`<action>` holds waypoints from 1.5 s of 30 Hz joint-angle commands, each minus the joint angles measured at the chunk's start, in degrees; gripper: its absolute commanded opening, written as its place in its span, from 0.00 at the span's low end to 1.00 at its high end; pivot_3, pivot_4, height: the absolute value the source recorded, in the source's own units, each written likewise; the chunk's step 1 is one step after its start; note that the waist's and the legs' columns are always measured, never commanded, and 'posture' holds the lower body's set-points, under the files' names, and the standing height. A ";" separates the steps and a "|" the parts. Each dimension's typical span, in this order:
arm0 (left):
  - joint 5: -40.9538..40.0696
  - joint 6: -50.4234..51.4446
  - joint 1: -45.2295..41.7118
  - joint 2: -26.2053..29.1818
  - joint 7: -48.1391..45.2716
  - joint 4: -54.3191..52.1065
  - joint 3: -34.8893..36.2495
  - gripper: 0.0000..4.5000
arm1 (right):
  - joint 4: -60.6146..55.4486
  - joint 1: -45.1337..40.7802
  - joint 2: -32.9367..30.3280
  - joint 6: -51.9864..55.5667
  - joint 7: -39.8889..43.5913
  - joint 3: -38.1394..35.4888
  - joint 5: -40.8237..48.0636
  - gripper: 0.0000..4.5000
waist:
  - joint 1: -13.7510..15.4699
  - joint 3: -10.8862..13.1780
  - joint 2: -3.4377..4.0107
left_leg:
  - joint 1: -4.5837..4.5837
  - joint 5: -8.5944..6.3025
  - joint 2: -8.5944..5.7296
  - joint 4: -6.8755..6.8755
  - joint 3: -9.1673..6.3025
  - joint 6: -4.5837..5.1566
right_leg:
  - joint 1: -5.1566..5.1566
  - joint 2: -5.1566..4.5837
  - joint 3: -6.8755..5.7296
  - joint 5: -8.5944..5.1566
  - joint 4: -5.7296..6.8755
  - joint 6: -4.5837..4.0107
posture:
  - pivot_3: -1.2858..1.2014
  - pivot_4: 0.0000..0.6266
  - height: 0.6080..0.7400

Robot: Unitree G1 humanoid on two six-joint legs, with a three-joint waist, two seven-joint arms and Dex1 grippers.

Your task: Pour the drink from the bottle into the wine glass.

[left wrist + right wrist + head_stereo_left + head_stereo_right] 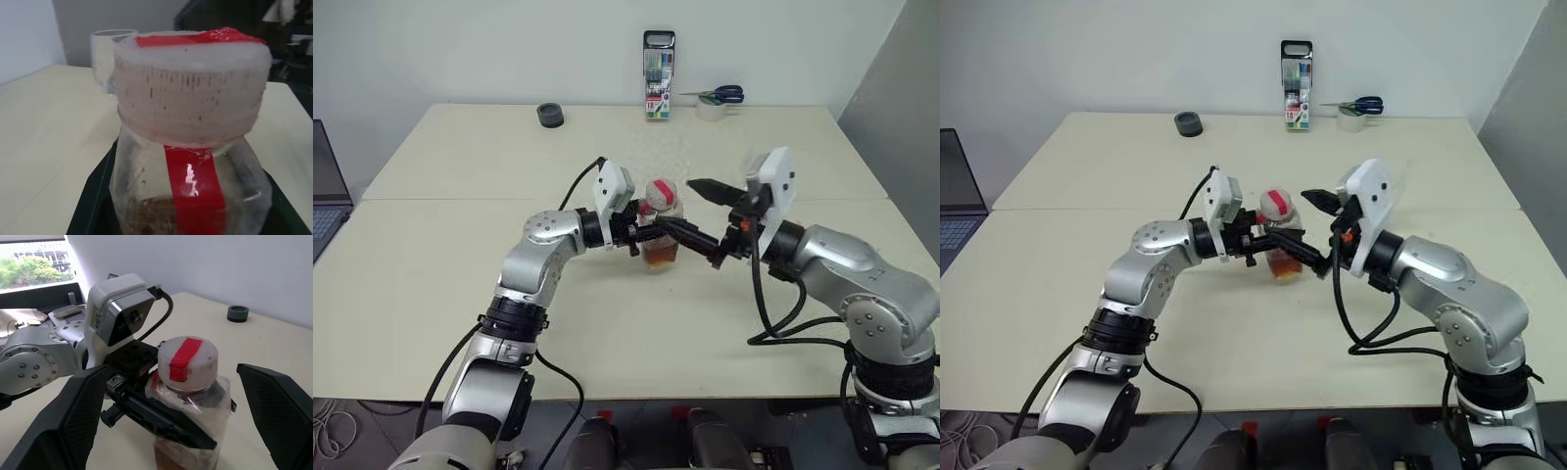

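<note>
A small clear bottle (pixel 661 223) with a whitish cap and a red strip stands upright at the table's middle. Amber drink (pixel 659 255) fills its lower part. My left gripper (pixel 671 235) is shut on the bottle's body, coming in from the left. My right gripper (pixel 705 223) is open, with one finger on each side of the cap (pixel 188 361) and not touching it. In the left wrist view the empty wine glass (pixel 104 58) stands on the table behind the bottle (pixel 190 191).
A tall marker pack (pixel 659 74), scissors (pixel 720 95) on a white tape roll (pixel 710 111) and a black round object (pixel 550 115) stand along the table's far edge. A laptop (pixel 327 194) lies off the left side.
</note>
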 commanded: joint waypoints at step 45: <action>0.29 -0.64 0.08 0.94 -8.73 -2.37 -0.76 0.39 | 24.17 -12.83 -7.05 -17.56 35.75 4.86 -11.07 0.80 | -0.32 0.06 0.09 | -0.16 0.01 0.02 0.01 -0.30 0.02 | -0.05 -0.16 -0.31 0.03 0.01 -0.08 | 0.52 0.24 1.00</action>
